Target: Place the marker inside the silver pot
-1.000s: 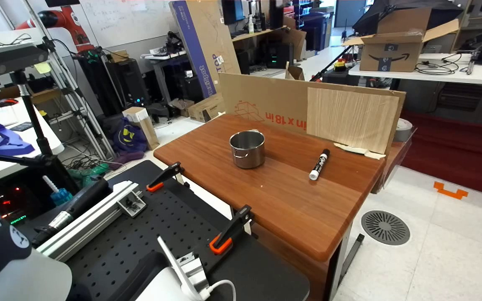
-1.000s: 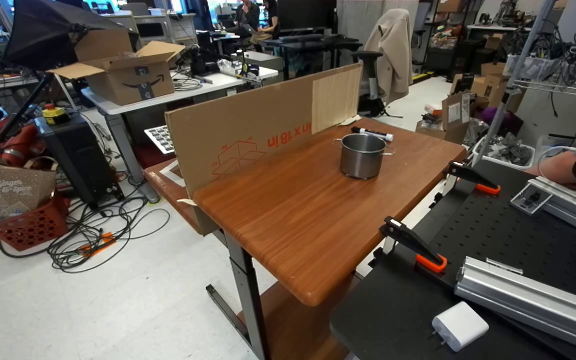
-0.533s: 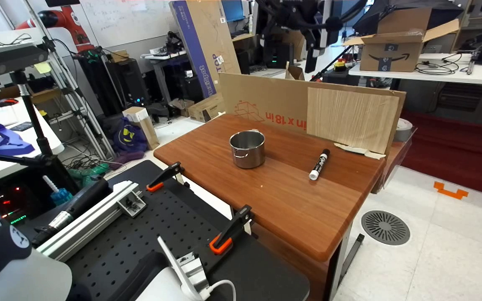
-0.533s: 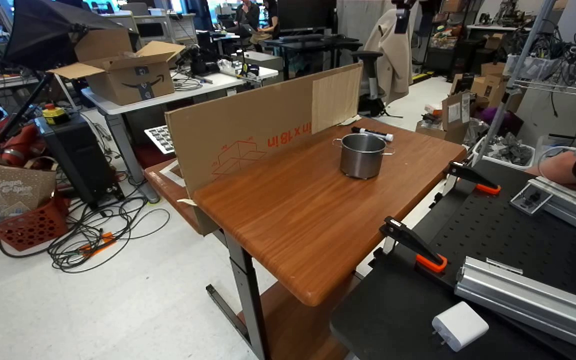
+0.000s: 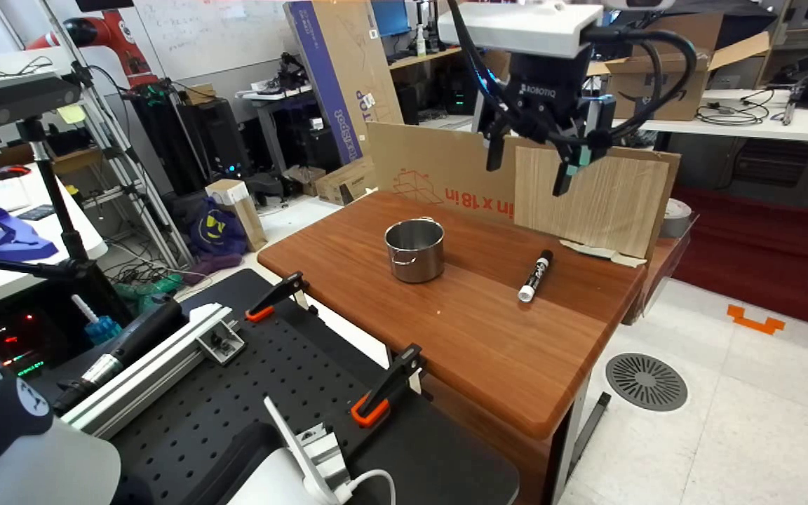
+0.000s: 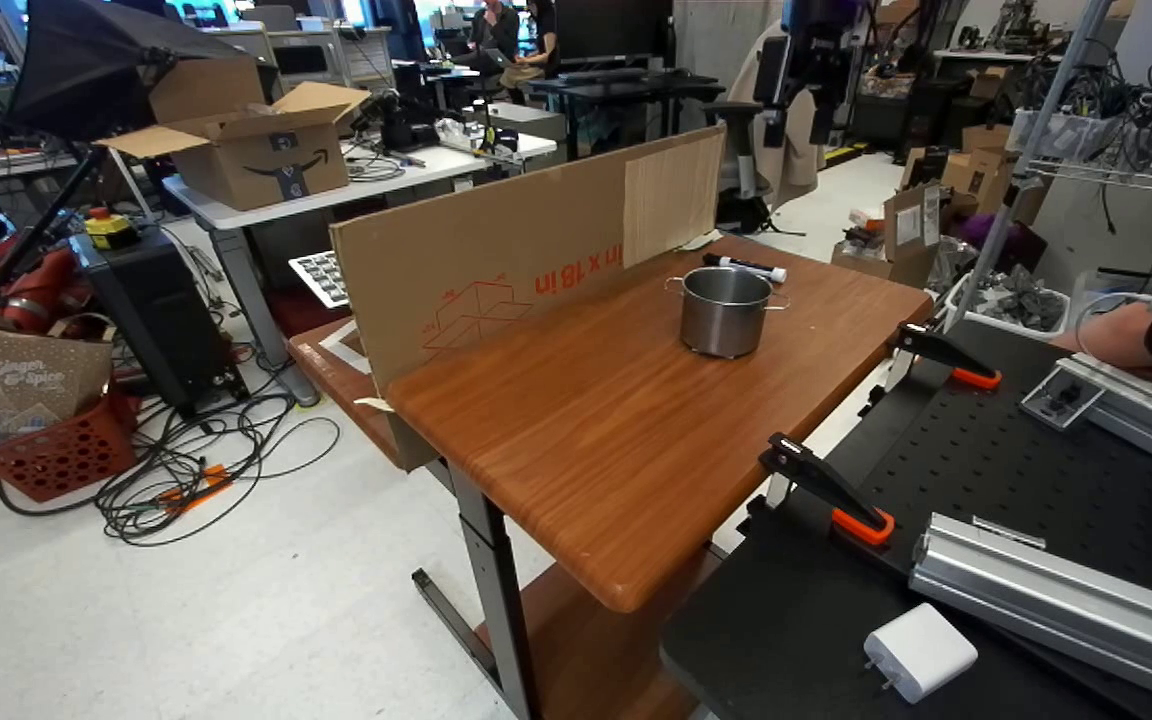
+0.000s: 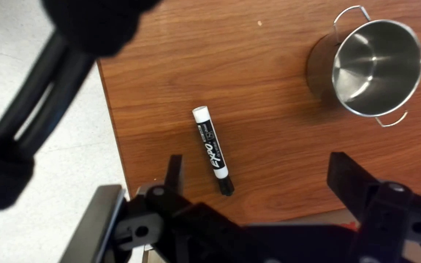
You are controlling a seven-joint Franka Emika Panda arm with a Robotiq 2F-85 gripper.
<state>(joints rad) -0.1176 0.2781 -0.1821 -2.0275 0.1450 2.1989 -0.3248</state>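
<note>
The marker (image 5: 536, 275) is a black stick with a white end and a black cap. It lies flat on the wooden table and also shows in an exterior view (image 6: 744, 266) and in the wrist view (image 7: 212, 148). The silver pot (image 5: 416, 256) stands upright on the table, apart from the marker. It also shows in an exterior view (image 6: 721, 320) and at the right of the wrist view (image 7: 322, 73); its visible inside is empty. My gripper (image 5: 527, 180) is open and empty, high above the table near the cardboard. In the wrist view its fingers (image 7: 257, 157) are wide apart, the marker showing toward the left finger.
A cardboard panel (image 5: 446, 161) stands along the table's (image 5: 488, 365) far edge; it also shows in an exterior view (image 6: 496, 250). Orange-handled clamps (image 5: 390, 386) sit where the table meets a black perforated board (image 5: 292, 379). The marker lies near a table edge.
The arm and gripper have come into both exterior views from above and moved down toward the table. The marker and the pot have not moved.
</note>
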